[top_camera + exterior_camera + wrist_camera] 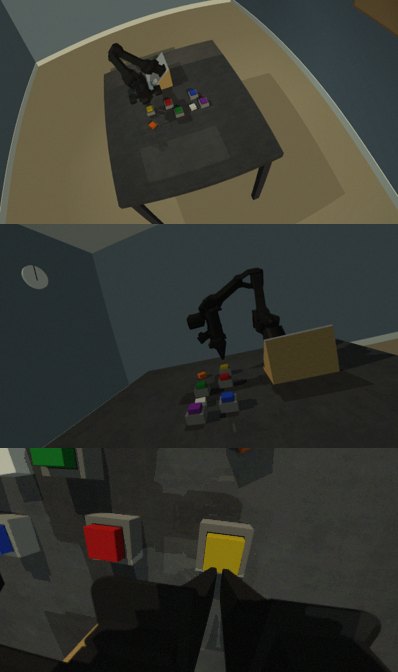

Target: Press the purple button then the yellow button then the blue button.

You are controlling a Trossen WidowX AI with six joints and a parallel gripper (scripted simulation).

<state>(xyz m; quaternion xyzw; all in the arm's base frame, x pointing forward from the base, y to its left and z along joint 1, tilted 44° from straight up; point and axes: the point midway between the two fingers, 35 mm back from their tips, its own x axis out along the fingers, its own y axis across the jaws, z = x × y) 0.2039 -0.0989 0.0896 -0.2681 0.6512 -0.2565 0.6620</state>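
My gripper [222, 358] [218, 574] is shut and empty. Its tips are a little above the yellow button, over its near edge in the wrist view. The yellow button [149, 109] [224, 366] [224, 554] stands raised in its grey housing. The purple button [203, 100] [194, 408] stands raised at the far end of the group from the gripper. The blue button [193, 92] [227, 396] [4, 540] stands raised beside it and is cut by the left edge of the wrist view.
A red button [168, 102] [224, 376] [104, 543] is beside the yellow one. A green button [178, 109] [201, 384] is beyond it. A white block [193, 106] lies by the purple button. An orange block [152, 125] [202, 375] lies near the yellow button. A wooden wedge [166, 81] [303, 354] stands near the arm base.
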